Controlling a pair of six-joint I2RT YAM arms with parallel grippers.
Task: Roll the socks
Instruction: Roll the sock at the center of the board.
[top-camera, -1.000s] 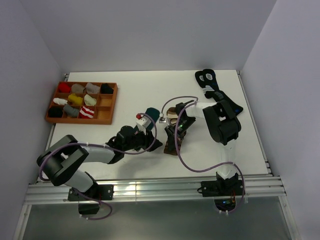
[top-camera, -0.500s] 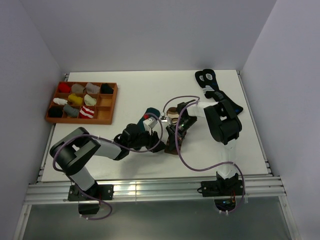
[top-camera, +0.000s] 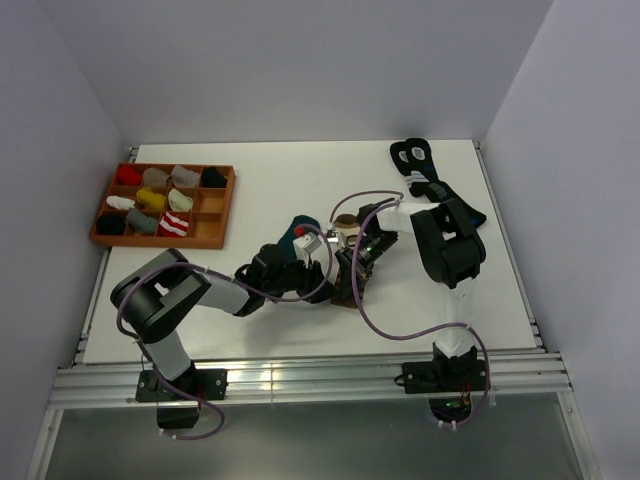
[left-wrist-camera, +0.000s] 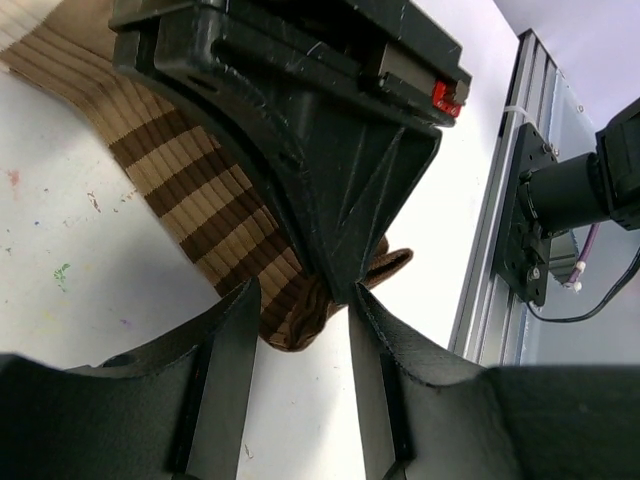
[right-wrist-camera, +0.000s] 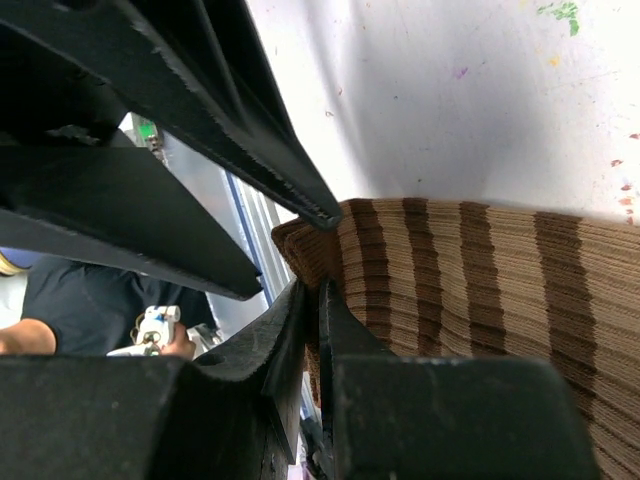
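Note:
The brown sock with cream stripes (top-camera: 346, 292) lies mid-table, under both grippers. In the right wrist view my right gripper (right-wrist-camera: 313, 296) is shut on the folded end of the brown sock (right-wrist-camera: 480, 290). In the left wrist view my left gripper (left-wrist-camera: 303, 292) is open, its fingers (left-wrist-camera: 232, 340) either side of the end of the sock (left-wrist-camera: 200, 190) and the tip of the right gripper (left-wrist-camera: 330, 180). From above, the left gripper (top-camera: 322, 272) sits just left of the right gripper (top-camera: 350, 272). The dark green sock (top-camera: 298, 228) lies behind the left gripper, partly hidden.
A brown wooden tray (top-camera: 150, 240) with several rolled socks stands at the back left. Two black socks with blue-and-white marks (top-camera: 412, 155) lie at the back right. The table's metal front rail (left-wrist-camera: 510, 230) is a little way in front of the sock's end.
My left gripper has moved right, up to the end of the brown sock and the right gripper. The right gripper has stayed shut on the sock, almost still.

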